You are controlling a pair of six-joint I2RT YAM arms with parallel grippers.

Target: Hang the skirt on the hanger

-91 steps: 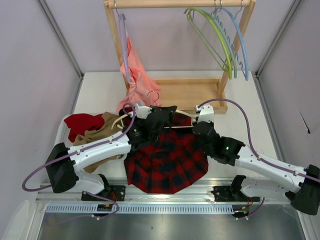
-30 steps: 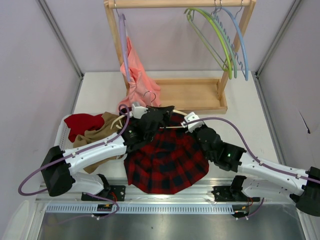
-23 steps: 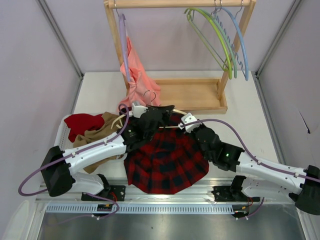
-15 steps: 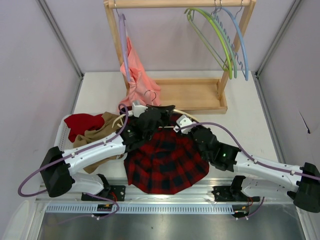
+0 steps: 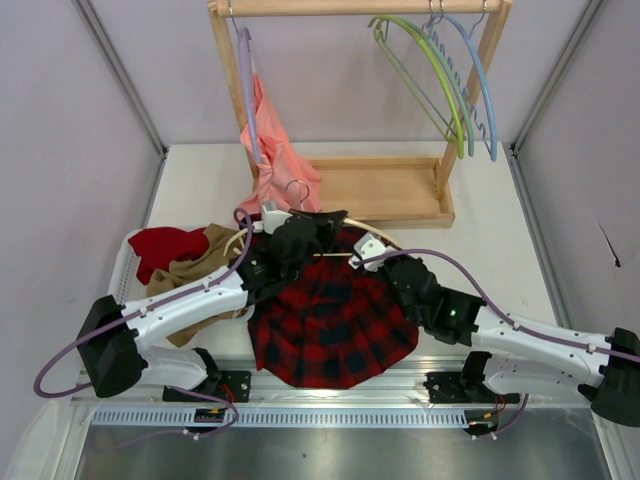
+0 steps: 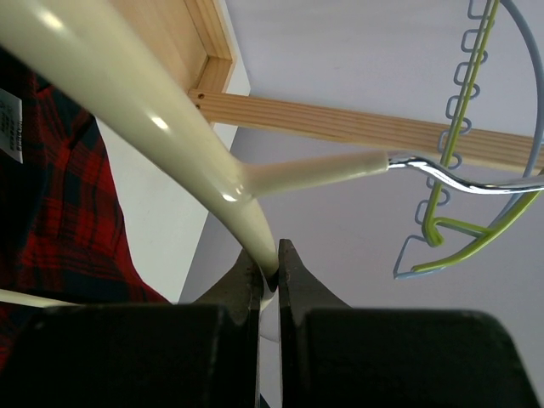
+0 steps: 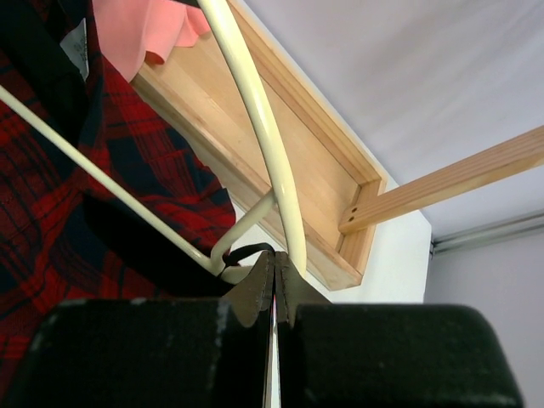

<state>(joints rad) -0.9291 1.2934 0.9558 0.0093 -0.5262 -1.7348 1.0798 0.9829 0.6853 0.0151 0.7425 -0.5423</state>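
The red and black plaid skirt [image 5: 335, 320] lies spread on the table between my arms. Its top edge is under the cream hanger [image 5: 241, 240]. My left gripper [image 5: 300, 235] is shut on the hanger [image 6: 127, 93] just below its neck, jaws [image 6: 269, 259] pinching the arm. The metal hook [image 6: 459, 180] points back toward the rack. My right gripper [image 5: 370, 248] is shut at the hanger's right end [image 7: 255, 127]. A thin black loop [image 7: 246, 250] of the skirt [image 7: 51, 195] runs into its jaw tips [image 7: 274, 259].
A wooden rack [image 5: 375, 190] stands behind, with green [image 5: 430, 70] and blue hangers [image 5: 480, 80] on its rail. A lilac hanger holds a salmon-pink garment [image 5: 275, 150]. A tan cloth [image 5: 195, 265] and a red cloth [image 5: 160, 245] lie at the left.
My right gripper has turned and risen slightly at the hanger's right end. My left gripper has shifted the hanger slightly left, still holding it.
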